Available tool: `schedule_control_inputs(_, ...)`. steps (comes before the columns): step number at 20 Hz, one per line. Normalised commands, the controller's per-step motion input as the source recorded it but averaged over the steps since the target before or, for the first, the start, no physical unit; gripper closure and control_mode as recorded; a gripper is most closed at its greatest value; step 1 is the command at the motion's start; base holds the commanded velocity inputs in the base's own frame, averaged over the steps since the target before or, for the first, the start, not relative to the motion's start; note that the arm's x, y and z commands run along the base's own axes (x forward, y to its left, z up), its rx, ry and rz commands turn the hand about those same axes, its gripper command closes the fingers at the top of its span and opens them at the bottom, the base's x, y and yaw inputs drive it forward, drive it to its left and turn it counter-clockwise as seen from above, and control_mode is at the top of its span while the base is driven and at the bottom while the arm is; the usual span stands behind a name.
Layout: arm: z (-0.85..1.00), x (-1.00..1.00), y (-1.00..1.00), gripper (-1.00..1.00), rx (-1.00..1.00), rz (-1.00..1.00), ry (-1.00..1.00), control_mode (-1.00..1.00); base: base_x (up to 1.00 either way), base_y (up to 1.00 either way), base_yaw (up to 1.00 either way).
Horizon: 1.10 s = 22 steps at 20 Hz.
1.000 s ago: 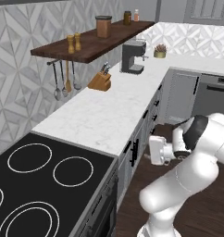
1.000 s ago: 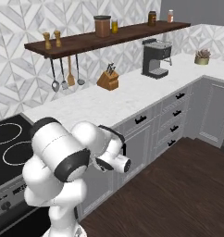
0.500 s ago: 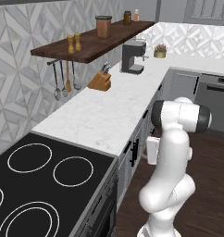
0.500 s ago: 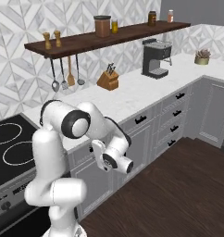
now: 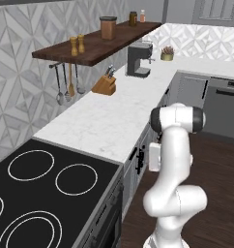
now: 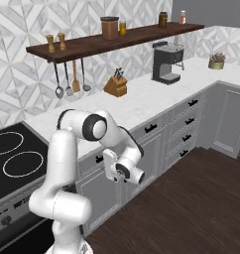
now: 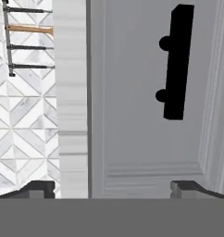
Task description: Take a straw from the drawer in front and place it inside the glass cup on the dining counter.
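Here, low at centre of the right base view, the dark two-finger pincer (image 6: 112, 171) on the white arm, jaws spread wide and holding nothing. Facing the wide light-grey flat drawer front (image 7: 137, 115), shut, with its small black bar handle (image 7: 177, 62) at upper right of the hand view. Just left of it, the edge of the white marble worktop (image 7: 72, 92).

- Cooktop (image 5: 46, 193) at near left, set in worktop (image 5: 109, 121).
- Drawer (image 7: 146, 102) under worktop edge, handle (image 7: 177, 60) on its front.
- Gripper (image 7: 112, 187) close before drawer front.
- Knife block (image 6: 115, 85) and coffee machine (image 6: 166, 62) far on worktop, under shelf (image 6: 117, 39).
- Utensils (image 6: 70, 79) hanging below shelf, left of knife block.
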Motion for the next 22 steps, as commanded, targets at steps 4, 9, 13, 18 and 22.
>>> schedule_control_inputs(4, -0.16, 0.49, 0.46, -1.00, 0.00, 0.00, 0.13, -1.00, 0.00, 0.00, 0.00)
schedule_control_inputs(9, -0.21, 0.44, 0.15, -1.00, 0.00, 0.00, 0.09, -1.00, 0.00, 0.00, 0.00)
schedule_control_inputs(13, -0.23, 0.35, -0.01, -1.00, 0.01, 0.00, 0.01, -1.00, 0.00, 0.00, 0.00)
schedule_control_inputs(18, -0.24, 0.44, 0.00, -1.00, 0.01, 0.00, 0.02, -1.00, 0.00, 0.00, 0.00)
schedule_control_inputs(22, -0.30, 0.47, 0.00, -1.00, 0.01, 0.00, 0.00, -1.00, 0.00, 0.00, 0.00)
